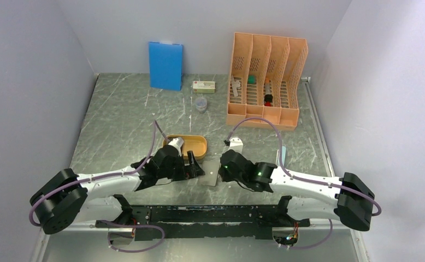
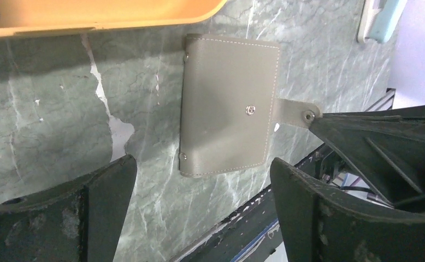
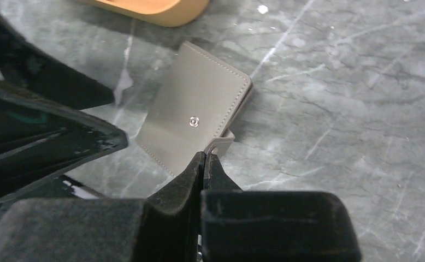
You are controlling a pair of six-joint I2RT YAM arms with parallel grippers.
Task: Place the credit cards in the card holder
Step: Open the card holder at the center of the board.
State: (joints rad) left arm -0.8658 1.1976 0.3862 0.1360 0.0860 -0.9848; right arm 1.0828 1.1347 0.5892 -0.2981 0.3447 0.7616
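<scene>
Flat grey leather card holder (image 2: 229, 106) lies shut — inside hidden. Right tool (image 3: 205, 158) pinches its strap (image 3: 221, 143); left tool (image 2: 204, 164) gapes wide.

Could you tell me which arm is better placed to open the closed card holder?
Right. The right gripper is shut on the snap tab of the card holder, so it can likely lift the flap. The left gripper hangs open over the holder, gripping nothing.
</scene>
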